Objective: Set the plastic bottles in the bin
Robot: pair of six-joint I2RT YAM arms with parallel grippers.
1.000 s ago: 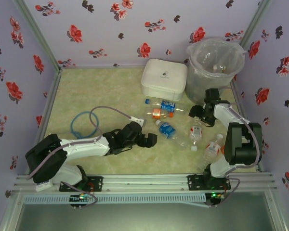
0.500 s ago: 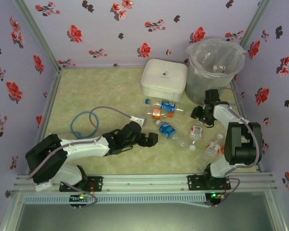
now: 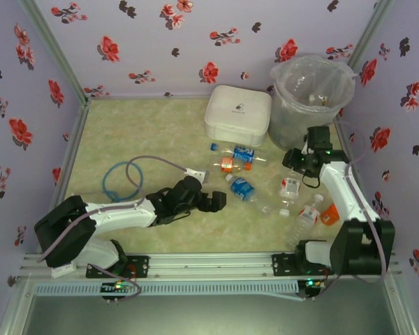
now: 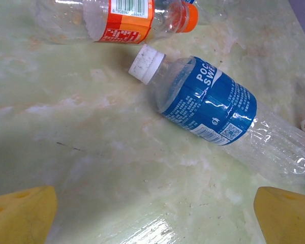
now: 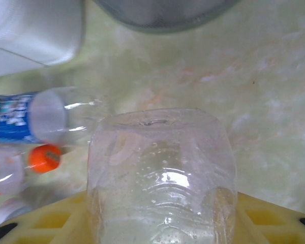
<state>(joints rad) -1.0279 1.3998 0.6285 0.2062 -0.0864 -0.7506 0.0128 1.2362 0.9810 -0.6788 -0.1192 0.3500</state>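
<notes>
Gripping a clear bottle, the jaws of your right gripper press both its sides; your left gripper stands wide open near a blue-labelled bottle.

Your bottle is clear, glossy plastic; your fingers look matt yellow plastic. The desk looks smooth and marbled.

Lilac floral walls surround pale marbled tabletop.

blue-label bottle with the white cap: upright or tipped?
Tipped. The bottle lies on its side on the table, white cap on and pointing toward the orange-label bottle.
</notes>
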